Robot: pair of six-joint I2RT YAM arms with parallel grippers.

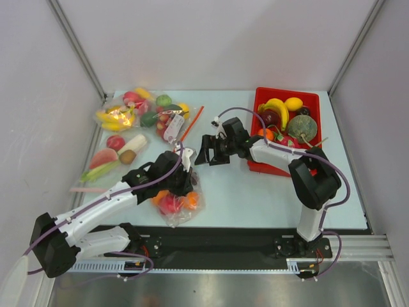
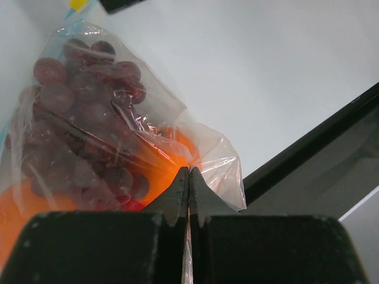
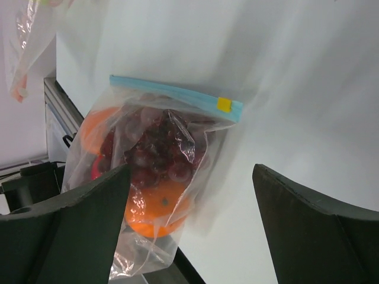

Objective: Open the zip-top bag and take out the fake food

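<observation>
The zip-top bag (image 1: 177, 204) lies near the table's front edge, with dark purple grapes (image 2: 83, 112), an orange (image 3: 157, 210) and something red inside. Its blue-green zip strip (image 3: 172, 93) with a yellow slider looks shut. My left gripper (image 1: 185, 185) is shut on a fold of the bag's plastic (image 2: 207, 160) at the end away from the zip. My right gripper (image 1: 208, 158) is open and empty, a short way behind the bag. It faces the zip end, and the bag shows between its fingers (image 3: 71, 219) in the right wrist view.
A red bin (image 1: 313, 99) of fake fruit stands at the back right. Other clear bags with fruit (image 1: 167, 121) and bananas (image 1: 115, 118) lie at the back left, with loose fruit (image 1: 115, 153) beside them. A black rail (image 1: 243, 236) runs along the near edge.
</observation>
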